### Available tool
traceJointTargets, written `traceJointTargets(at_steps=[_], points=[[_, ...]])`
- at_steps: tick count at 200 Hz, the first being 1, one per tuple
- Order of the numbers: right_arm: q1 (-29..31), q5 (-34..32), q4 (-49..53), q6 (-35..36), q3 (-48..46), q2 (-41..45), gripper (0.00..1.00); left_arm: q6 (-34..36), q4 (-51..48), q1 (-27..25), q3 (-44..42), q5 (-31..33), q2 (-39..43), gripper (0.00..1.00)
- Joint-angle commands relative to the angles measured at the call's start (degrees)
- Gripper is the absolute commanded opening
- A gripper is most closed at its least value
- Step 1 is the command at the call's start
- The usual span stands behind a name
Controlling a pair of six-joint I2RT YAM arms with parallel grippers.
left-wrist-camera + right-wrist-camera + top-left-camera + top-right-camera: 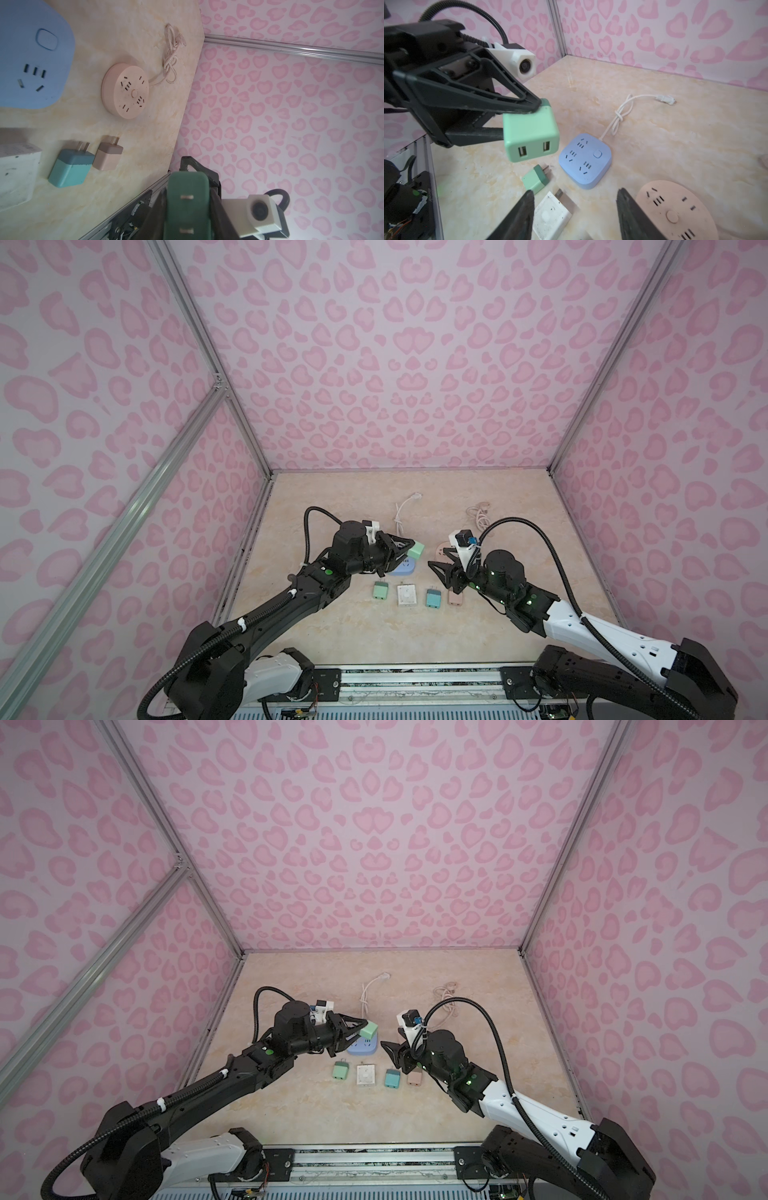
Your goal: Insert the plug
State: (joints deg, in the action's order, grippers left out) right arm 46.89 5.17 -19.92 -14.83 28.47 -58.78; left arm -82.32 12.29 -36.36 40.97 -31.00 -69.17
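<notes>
My left gripper (407,551) (360,1029) is shut on a light green plug (417,549) (369,1029) (529,133) and holds it in the air above the blue power strip (401,570) (362,1049) (585,160) (31,62). In the left wrist view the plug's dark green face (188,199) with two prongs sits between the jaws. The USB ports face my right gripper (438,558) (392,1038) (575,191), which stands open and empty high over the table, between the strip and a round pink socket (437,552) (125,92) (675,209).
A row of plugs lies in front of the strip: green (380,590), white (406,594), teal (433,597), pink (455,597). The strip's white cord (405,510) and the socket's pink cord (480,514) trail toward the back wall. Patterned walls close three sides.
</notes>
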Motion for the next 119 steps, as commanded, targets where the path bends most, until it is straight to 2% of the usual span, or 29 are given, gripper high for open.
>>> traceJointTargets(at_steps=[1,23,57,119], points=[[-0.13,5.51,-12.85,-0.5,-0.01,-0.84,0.6,-6.89,7.06,0.07,-1.99,0.18,0.82,0.02],[-0.13,7.63,-15.14,-1.24,0.32,-0.6,0.61,-9.14,10.35,0.06,-2.88,0.23,0.43,0.02],[-0.14,8.47,-13.35,-1.21,1.81,-0.78,0.61,-11.58,15.25,0.06,-3.88,0.42,0.01,0.02],[-0.64,8.14,-12.45,-1.32,3.36,-3.58,0.61,-12.07,18.25,-0.17,-3.56,-1.08,-0.37,0.02]])
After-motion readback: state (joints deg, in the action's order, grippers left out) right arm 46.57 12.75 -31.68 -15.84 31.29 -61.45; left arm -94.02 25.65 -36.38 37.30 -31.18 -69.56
